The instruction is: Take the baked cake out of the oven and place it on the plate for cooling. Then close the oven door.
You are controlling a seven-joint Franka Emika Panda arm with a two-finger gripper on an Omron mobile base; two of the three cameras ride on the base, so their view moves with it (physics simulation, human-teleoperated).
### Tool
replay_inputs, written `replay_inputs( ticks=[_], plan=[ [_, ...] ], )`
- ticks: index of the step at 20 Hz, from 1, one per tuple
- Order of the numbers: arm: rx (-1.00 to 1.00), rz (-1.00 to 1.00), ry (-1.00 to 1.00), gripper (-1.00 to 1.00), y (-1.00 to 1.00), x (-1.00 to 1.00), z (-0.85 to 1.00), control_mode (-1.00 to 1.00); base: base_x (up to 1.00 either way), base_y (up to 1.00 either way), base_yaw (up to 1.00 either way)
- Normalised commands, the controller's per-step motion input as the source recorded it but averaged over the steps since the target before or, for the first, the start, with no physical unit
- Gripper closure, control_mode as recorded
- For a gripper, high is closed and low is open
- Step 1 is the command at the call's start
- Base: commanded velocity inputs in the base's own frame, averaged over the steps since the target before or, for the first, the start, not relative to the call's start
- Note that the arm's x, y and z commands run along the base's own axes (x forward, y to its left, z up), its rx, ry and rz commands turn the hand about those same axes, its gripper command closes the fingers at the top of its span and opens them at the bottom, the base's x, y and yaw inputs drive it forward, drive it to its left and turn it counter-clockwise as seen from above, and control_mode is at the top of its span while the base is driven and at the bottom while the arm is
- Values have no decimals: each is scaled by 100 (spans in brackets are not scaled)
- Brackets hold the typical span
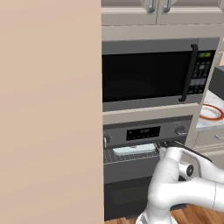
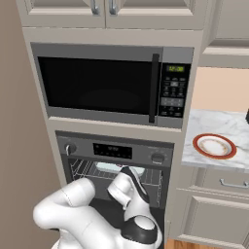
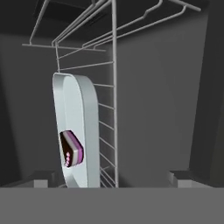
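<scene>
The oven [image 1: 144, 132] [image 2: 114, 151] stands open under the microwave, and its door [image 1: 124, 199] is folded down below the wire rack. On the rack lies a pale tray [image 3: 83, 118] [image 1: 133, 149] [image 2: 109, 168]. The baked cake [image 3: 72, 148], a small dark-brown piece with pink-purple bits, rests on the near part of that tray. My gripper [image 3: 113, 179] [image 1: 162, 149] [image 2: 130, 174] is at the mouth of the oven, open wide, short of the cake and holding nothing. The hand view is rolled on its side. The plate [image 1: 212, 112] [image 2: 214, 146], white with a red-orange rim, sits on the marble counter to the right.
A black-windowed microwave [image 1: 148, 74] [image 2: 97, 85] is mounted right above the oven. A tall beige panel [image 1: 50, 109] walls off the left side. The oven's wire side racks [image 3: 114, 65] and grey walls close in around the tray. Cabinet drawers [image 2: 219, 182] sit under the counter.
</scene>
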Motion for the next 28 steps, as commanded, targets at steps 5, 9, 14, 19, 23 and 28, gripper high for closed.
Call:
replay_inputs(
  ticks=[5, 9, 14, 19, 23, 28],
  plan=[
    [0, 0, -1, -100, 0, 11, -7, -100, 0, 0, 0],
    [1, 1, -4, -100, 0, 12, -9, -100, 0, 0, 0],
    [1, 1, -11, -100, 0, 10, -23, -100, 0, 0, 0],
    [4, 0, -14, -100, 0, 12, -26, -100, 0, 0, 0],
    [2, 0, -11, -100, 0, 15, -24, -100, 0, 0, 0],
    [0, 0, -4, -100, 0, 21, -22, -100, 0, 0, 0]
  ],
)
